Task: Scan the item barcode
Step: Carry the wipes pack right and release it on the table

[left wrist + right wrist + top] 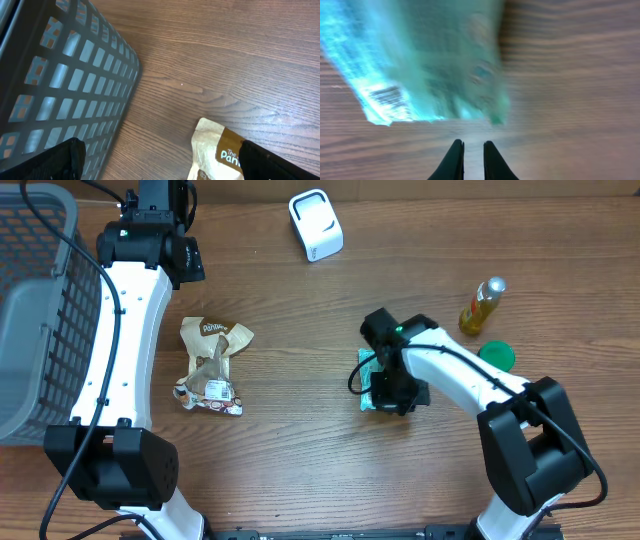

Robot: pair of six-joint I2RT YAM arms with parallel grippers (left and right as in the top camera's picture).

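The wooden table [300,470] carries a grey basket [30,330] at upper left, a white scanner [315,225] at top centre, a crumpled brown bag [212,365] left of centre, a teal packet [367,365] at centre, and a yellow bottle [481,305] and a green lid [496,356] at right.

Left claw [160,167] wide, right claw [473,159] closed

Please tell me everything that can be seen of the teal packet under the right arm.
The teal packet looks like a thin, glossy plastic sachet, blurred in the wrist view. A dark barcode on a pale patch shows near one corner, facing up. The packet lies flat on the wooden table. From above, the right arm covers most of it; only one edge shows. The right gripper is just beside it, fingers nearly together with nothing between them, and seems not to touch it.
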